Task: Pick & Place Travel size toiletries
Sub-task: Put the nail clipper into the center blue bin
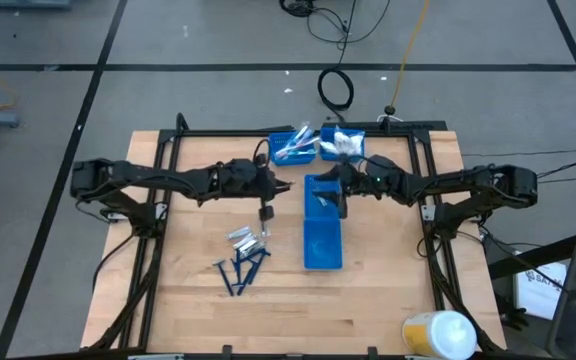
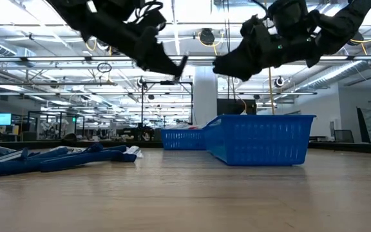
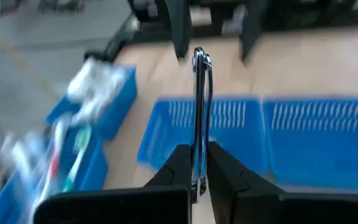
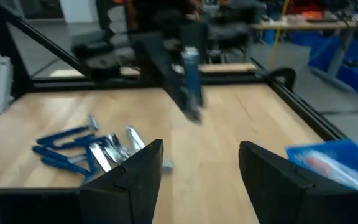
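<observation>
A light wooden bench stands on a grey floor in a big room with bright ceiling lights. The left tool hangs above the middle of the bench, beside the long blue plastic bin. Its fingers are pinched tight on a short silvery nail clipper, which sticks straight out from them. The right tool hangs over the far end of that long bin, with its fingers wide apart and nothing between them. More silvery nail clippers and dark blue T-shaped razors lie in a small pile on the bench, near the long bin. Two smaller blue bins sit at the far edge, one with slim white and light-blue sticks, the other with white plastic packets.
</observation>
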Available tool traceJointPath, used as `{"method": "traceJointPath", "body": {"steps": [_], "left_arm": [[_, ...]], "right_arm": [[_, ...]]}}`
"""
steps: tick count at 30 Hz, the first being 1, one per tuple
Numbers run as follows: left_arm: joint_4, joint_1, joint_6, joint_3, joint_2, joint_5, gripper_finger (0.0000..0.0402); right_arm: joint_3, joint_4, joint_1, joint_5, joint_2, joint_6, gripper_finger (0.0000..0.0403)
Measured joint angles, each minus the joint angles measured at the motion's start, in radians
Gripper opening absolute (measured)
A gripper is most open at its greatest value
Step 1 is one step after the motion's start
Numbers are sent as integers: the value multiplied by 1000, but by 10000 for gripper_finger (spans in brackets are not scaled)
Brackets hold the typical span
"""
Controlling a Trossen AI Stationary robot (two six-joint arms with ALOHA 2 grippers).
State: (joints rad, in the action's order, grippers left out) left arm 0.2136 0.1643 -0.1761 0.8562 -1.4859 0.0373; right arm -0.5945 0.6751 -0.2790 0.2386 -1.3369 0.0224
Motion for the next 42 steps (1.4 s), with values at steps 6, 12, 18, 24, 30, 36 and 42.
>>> {"method": "traceJointPath", "body": {"steps": [6, 12, 18, 24, 30, 36, 42], "left_arm": [[285, 26, 2, 1, -127, -161, 22], [414, 27, 31, 9, -205, -204, 31], [415, 15, 44, 39, -205, -247, 33], [400, 14, 39, 56, -206, -247, 34], [396, 14, 48, 56, -207, -247, 34], [390, 14, 50, 56, -207, -247, 35], [395, 10, 58, 56, -207, -247, 35]], "right_arm": [[0, 32, 42, 0, 0, 36, 206], [0, 40, 46, -7, 0, 38, 219], [0, 56, 46, -3, 0, 38, 226], [0, 89, 51, 1, 0, 15, 215], [0, 110, 64, 0, 0, 15, 208], [0, 126, 78, -3, 0, 17, 201], [0, 144, 78, -5, -3, 17, 187]]}}
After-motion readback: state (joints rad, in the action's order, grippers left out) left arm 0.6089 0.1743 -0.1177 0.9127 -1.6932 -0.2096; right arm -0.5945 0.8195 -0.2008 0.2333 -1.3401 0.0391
